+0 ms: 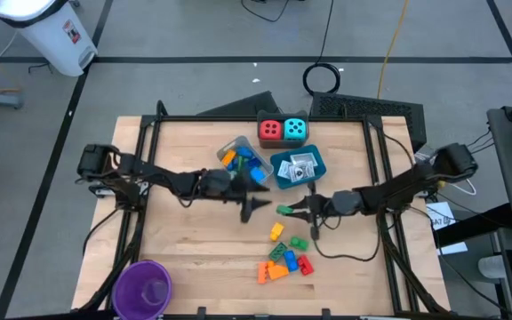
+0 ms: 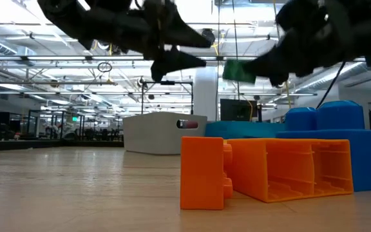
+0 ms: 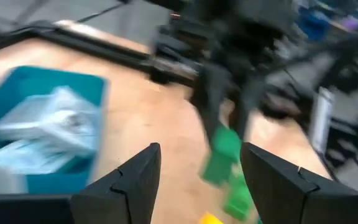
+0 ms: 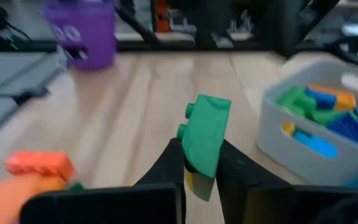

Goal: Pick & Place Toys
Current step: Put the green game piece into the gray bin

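My right gripper (image 1: 294, 211) is shut on a green brick (image 4: 205, 124), lifted above the middle of the table. My left gripper (image 1: 256, 192) hangs open just to its left, pointing at it, with nothing between its fingers (image 3: 135, 180). Below and nearer, a pile of red, orange, blue, green and yellow bricks (image 1: 283, 260) lies on the wood. A clear tray (image 1: 241, 162) holds several bricks. A blue tray (image 1: 298, 167) holds white packets. A red die (image 1: 270, 130) and a cyan die (image 1: 297, 130) sit at the far edge. My right gripper pinches the green brick's lower part (image 4: 197, 158) between its two fingers (image 4: 166, 163). The fingers come about level from the table's right side. The brick sticks out past the fingertips, studs to one side, and hangs clear of the table (image 2: 237, 69).
A purple cup (image 1: 142, 286) stands at the near left corner. An orange brick (image 2: 263, 171) and a blue brick (image 2: 333, 138) of the pile lie close to the low camera. Bare wood stretches across the table's left half (image 1: 180, 236).
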Robot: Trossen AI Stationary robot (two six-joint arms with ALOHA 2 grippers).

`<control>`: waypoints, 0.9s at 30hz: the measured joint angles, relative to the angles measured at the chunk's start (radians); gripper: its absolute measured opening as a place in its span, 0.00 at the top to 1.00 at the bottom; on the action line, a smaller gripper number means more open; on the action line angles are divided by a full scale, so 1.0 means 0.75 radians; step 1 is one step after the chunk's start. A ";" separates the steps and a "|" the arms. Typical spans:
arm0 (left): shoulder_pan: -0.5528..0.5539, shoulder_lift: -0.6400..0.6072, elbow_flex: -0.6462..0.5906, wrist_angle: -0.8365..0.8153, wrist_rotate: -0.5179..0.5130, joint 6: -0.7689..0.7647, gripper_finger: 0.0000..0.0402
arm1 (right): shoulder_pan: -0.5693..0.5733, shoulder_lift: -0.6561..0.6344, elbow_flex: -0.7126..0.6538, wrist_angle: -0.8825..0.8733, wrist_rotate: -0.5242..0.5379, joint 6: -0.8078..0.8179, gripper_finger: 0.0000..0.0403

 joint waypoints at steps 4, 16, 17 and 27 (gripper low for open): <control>-0.094 0.000 0.000 -0.001 -0.031 0.103 0.43 | 0.040 -0.050 0.000 0.026 0.000 -0.015 0.95; -0.169 0.093 0.120 0.002 -0.109 0.201 0.43 | 0.058 -0.055 0.000 0.101 0.000 -0.044 0.94; -0.168 0.116 0.136 -0.013 -0.109 0.206 0.43 | 0.058 -0.055 0.000 0.101 0.000 -0.044 0.94; -0.145 0.257 0.273 -0.029 -0.088 0.265 0.43 | 0.058 -0.056 0.000 0.089 -0.038 -0.040 0.94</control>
